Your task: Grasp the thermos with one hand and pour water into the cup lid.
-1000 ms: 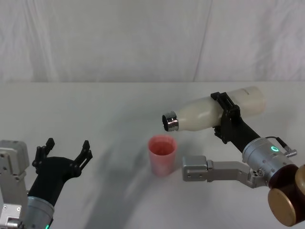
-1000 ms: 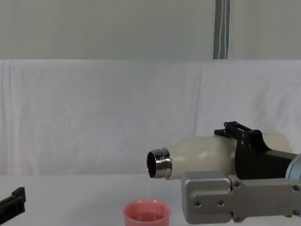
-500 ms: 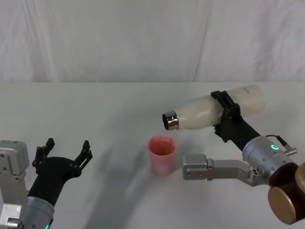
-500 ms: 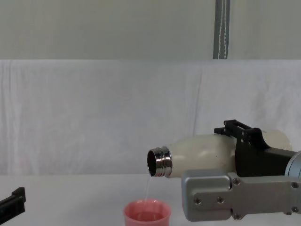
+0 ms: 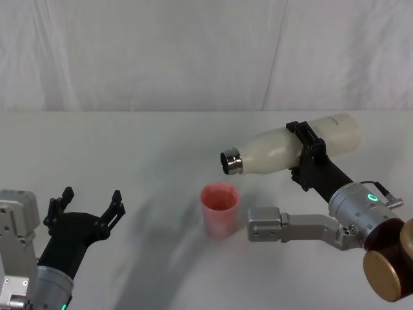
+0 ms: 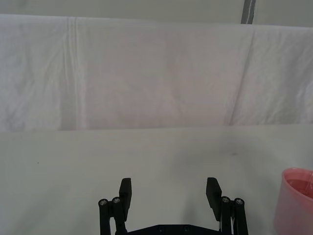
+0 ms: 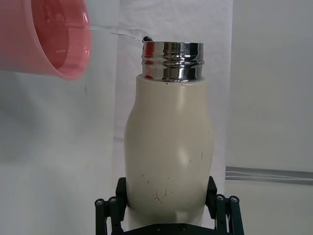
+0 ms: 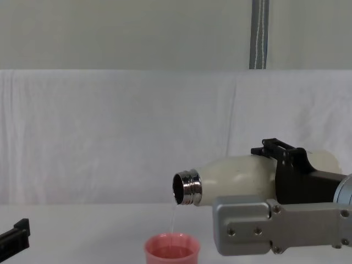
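My right gripper [image 5: 308, 157] is set wide around the cream-white thermos [image 5: 284, 152], holding it tipped nearly sideways above the table, steel neck toward the left. A thin stream of water runs from the neck [image 8: 185, 188] down into the salmon-pink cup lid [image 8: 171, 250], which stands upright on the table just below. In the right wrist view the thermos [image 7: 168, 152] sits between the black fingers [image 7: 108, 208] and water arcs to the cup lid [image 7: 54, 34]. The left gripper [image 5: 87, 205] rests open at the near left, well clear of the cup lid [image 5: 220, 208].
A white cloth hangs as a backdrop behind the table. The right arm's grey link [image 5: 290, 227] lies low just right of the cup lid. A metal pole [image 8: 259, 34] stands behind the backdrop.
The thermos and the right arm have barely moved. Water keeps streaming into the cup lid. The left gripper has not moved.
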Tool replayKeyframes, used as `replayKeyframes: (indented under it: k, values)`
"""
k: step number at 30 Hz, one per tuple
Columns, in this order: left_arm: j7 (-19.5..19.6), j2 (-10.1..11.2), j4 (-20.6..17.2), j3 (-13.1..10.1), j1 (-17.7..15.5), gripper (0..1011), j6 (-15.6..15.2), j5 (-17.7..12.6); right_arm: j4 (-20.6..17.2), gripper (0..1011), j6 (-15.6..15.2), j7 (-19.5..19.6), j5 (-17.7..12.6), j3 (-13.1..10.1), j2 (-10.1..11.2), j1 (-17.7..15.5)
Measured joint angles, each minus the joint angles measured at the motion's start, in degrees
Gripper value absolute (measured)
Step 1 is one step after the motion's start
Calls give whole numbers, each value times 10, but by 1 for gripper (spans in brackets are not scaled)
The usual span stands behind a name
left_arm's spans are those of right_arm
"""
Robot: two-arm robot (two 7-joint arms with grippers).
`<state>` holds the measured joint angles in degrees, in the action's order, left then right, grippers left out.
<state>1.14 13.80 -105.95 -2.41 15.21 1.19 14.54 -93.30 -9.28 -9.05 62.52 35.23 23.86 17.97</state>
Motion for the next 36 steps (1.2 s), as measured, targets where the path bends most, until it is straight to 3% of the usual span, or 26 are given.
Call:
replayKeyframes:
  k: [36]
  values:
    - [0,0,0,0,0,1001,0,0,-4,955,-1,0,3,-1,3,2]
